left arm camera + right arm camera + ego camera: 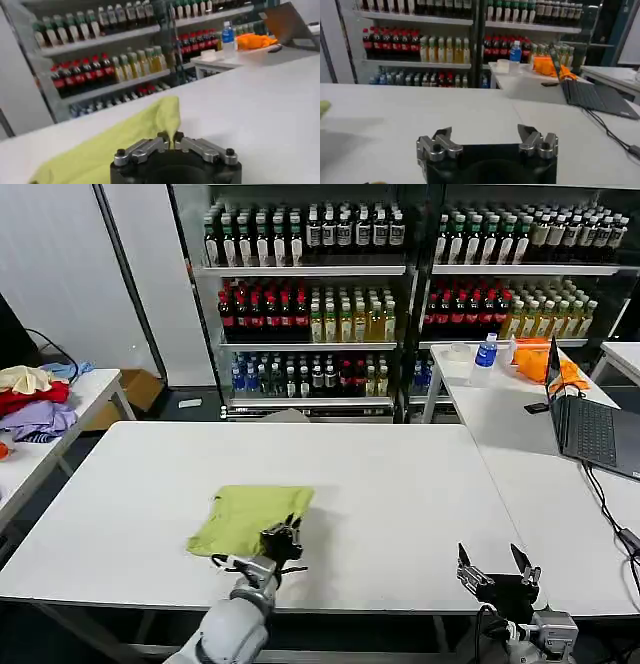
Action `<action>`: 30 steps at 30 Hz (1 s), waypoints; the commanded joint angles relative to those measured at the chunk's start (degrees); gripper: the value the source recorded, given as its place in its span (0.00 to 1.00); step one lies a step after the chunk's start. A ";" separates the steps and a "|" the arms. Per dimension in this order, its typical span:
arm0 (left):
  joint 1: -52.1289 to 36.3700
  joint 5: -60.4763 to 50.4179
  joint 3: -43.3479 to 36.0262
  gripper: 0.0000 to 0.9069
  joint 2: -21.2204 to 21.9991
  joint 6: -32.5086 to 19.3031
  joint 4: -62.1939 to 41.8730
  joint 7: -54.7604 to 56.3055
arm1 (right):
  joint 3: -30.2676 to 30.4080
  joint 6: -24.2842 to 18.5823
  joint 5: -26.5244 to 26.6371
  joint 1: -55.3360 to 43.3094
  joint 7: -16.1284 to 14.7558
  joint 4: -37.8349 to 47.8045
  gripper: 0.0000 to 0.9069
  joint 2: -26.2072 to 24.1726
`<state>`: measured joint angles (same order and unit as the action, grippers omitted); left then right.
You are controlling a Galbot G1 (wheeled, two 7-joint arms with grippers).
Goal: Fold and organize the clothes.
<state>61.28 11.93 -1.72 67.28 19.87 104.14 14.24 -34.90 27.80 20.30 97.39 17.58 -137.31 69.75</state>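
The clothes, a lime T-shirt (250, 517), lie folded on the white table (400, 484) left of centre. My left gripper (285, 533) is at the shirt's near right corner, shut on a pinch of the cloth. In the left wrist view the lime T-shirt (125, 135) rises between the closed jaws of the left gripper (171, 137), lifted into a ridge. My right gripper (497, 564) hovers open over the table's front right edge, holding nothing. The right gripper (485, 136) faces bare tabletop in its wrist view.
A side table at left holds a heap of red, purple and cream garments (33, 399). To the right, another table (520, 434) carries a laptop (585, 424), a cable, a water bottle (486, 352) and an orange cloth (535, 362). Drink shelves (400, 294) stand behind.
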 commanded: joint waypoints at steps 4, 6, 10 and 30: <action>-7.76 7.95 -6.67 1.00 7.65 -3.01 -4.20 -0.68 | -0.03 -0.11 -0.14 0.01 -0.35 -0.26 1.00 0.00; -8.04 8.84 -6.75 1.00 7.74 -4.63 -4.01 0.08 | 0.08 -0.79 -0.62 -0.15 -0.82 -0.05 1.00 -0.03; -6.26 10.48 -6.57 1.00 7.08 -7.56 -1.45 2.18 | 0.56 -6.55 -4.06 -1.06 -2.60 1.48 1.00 -0.08; 13.46 7.92 25.97 1.00 -10.58 -10.97 11.05 -0.39 | 15.99 -9.94 -4.93 -18.98 -0.30 16.23 1.00 4.70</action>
<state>66.07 19.97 8.52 64.50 10.72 112.08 14.80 -29.68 16.65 15.07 91.05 15.77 -131.50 71.13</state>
